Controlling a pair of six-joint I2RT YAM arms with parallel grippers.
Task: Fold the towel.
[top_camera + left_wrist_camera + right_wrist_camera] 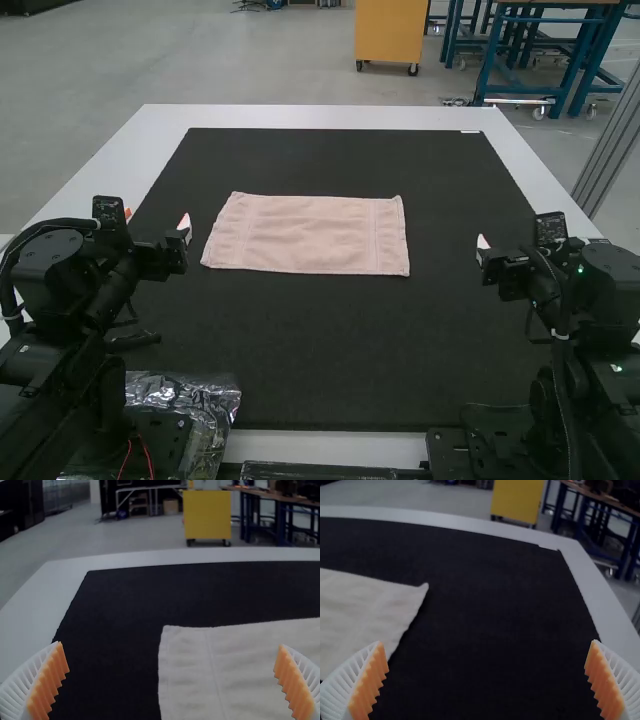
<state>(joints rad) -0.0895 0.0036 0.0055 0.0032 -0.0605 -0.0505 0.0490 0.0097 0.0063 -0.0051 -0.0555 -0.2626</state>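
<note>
A pale pink towel [308, 234] lies flat as a wide rectangle on the black mat; whether it is a single layer I cannot tell. My left gripper [184, 226] is just left of the towel, apart from it. My right gripper [482, 246] stands farther off, to the towel's right. In the left wrist view, the left gripper [171, 672] has its fingers wide apart, and the towel [250, 665] lies beyond them. The right gripper [487, 672] is likewise open with nothing held, and the towel's corner part [367, 610] shows in the right wrist view.
The black mat [330, 350] covers most of the white table [320, 117], with bare mat around the towel. Crumpled silvery plastic [215, 400] lies by the left arm's base at the near edge.
</note>
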